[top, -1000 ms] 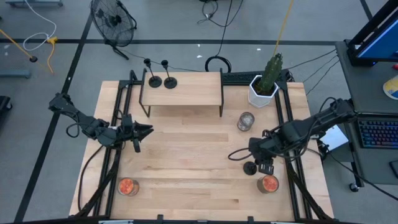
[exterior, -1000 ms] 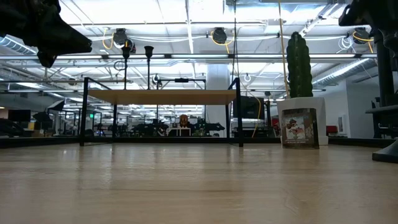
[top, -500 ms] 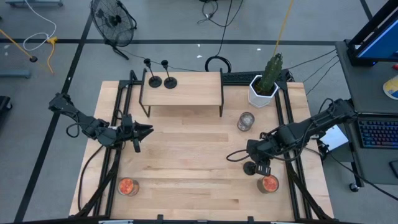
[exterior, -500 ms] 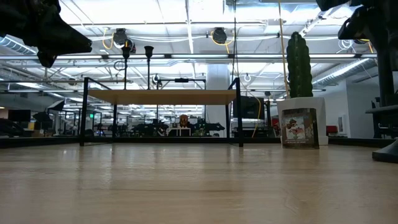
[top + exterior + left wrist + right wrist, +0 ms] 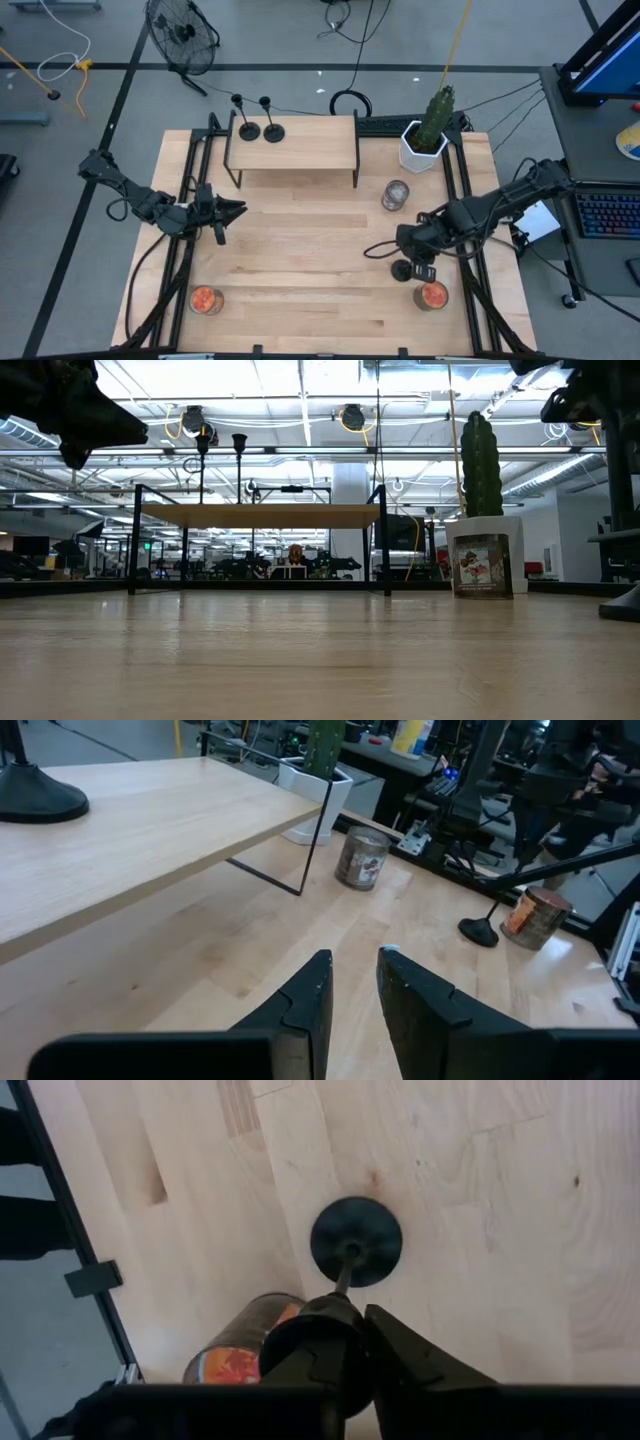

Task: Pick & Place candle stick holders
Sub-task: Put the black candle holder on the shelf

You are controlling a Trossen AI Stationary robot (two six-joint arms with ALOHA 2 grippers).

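Since a second earlier, only the right gripper had lowered slightly, closing on the stem of the third matte-black disc-based candle stick holder, whose base sat on the pale wooden table beside an orange tin. The pick looked under way, and next came a straight lift toward the raised wooden shelf, where two matching holders stood; the left gripper waited at the table's left edge, fingers slightly parted.

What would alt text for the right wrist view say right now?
Looking straight down, the right gripper is shut on the thin stem of a black candle stick holder, whose round base sits on the wooden table. An orange-labelled can shows beside the fingers.
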